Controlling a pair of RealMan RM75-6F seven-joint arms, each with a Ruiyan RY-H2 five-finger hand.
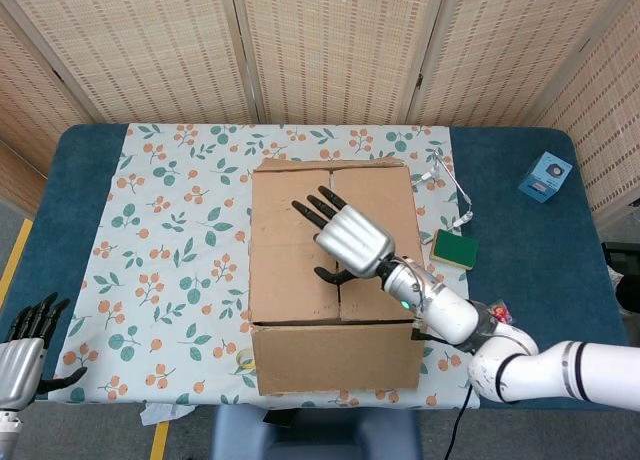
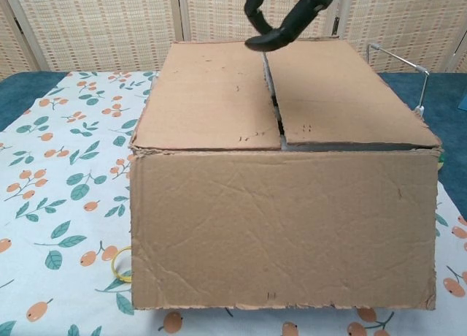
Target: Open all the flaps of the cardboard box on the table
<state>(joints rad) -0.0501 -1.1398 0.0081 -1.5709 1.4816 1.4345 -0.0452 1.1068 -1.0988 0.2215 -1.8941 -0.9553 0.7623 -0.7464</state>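
A brown cardboard box (image 1: pixel 300 280) (image 2: pixel 281 226) stands in the middle of the table with its two top flaps lying flat and a narrow seam between them. My right hand (image 1: pixel 345 237) (image 2: pixel 288 14) hovers over the seam with its fingers spread and nothing in it. In the chest view its dark fingertips (image 2: pixel 263 41) hang just above the far end of the seam. My left hand (image 1: pixel 25 352) is low at the table's front left corner, fingers apart and holding nothing.
A floral cloth (image 1: pixel 170 230) covers the table's middle. A green sponge (image 1: pixel 454 249), a white wire stand (image 1: pixel 455 195) and a small blue box (image 1: pixel 545 175) lie right of the cardboard box. A roll of tape (image 1: pixel 243 359) sits at its front left corner.
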